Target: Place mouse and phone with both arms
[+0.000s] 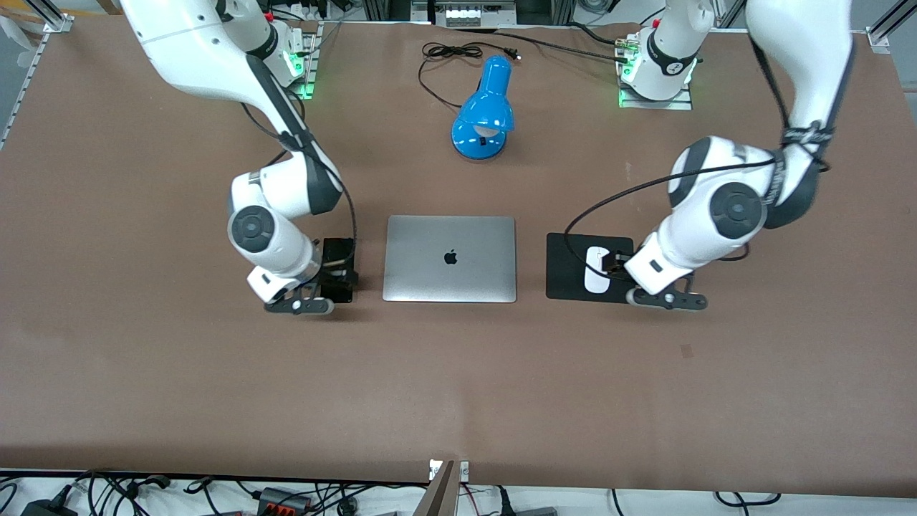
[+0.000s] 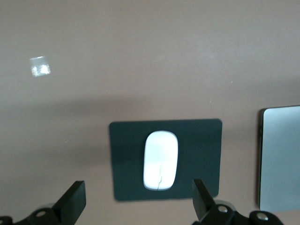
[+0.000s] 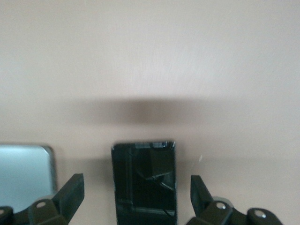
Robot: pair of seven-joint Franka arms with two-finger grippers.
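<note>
Robotics lab, dressed as an office desk

Two white jointed robot arms (image 1: 286,208) bolted to a brown-covered table (image 1: 143,373), aluminium framing (image 1: 43,18) probably at the corners; closed silver laptop (image 1: 450,259), blue desk lamp (image 1: 483,118).

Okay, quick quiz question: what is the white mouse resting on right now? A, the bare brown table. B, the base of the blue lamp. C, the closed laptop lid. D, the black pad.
D: the mouse lies flat on the black pad, with dark pad showing all round it; the left gripper hovers open above it, fingers clear of it.
</note>
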